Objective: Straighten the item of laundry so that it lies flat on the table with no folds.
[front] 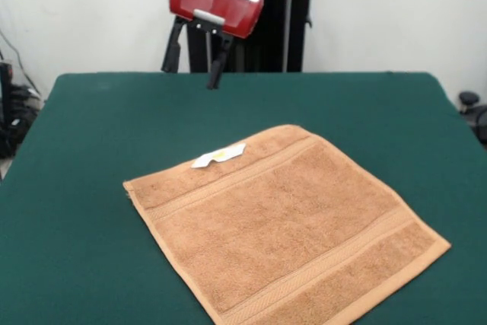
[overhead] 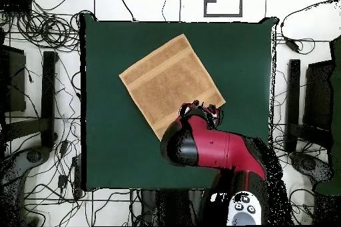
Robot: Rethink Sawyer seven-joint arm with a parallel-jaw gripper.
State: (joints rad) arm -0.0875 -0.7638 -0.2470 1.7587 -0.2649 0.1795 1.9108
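Your towel [front: 285, 222] lies spread out on the green table [front: 76, 188], turned like a diamond, nearer the camera side in the front view. It looks flat, with no folds you can see. The little white tag [front: 218, 155] sticks out at the far edge. Your gripper [front: 196, 57] hangs up in the air behind the towel, not touching it, with its two fingers spread apart and holding nothing. It looks pulled back, likely because the job is about done.
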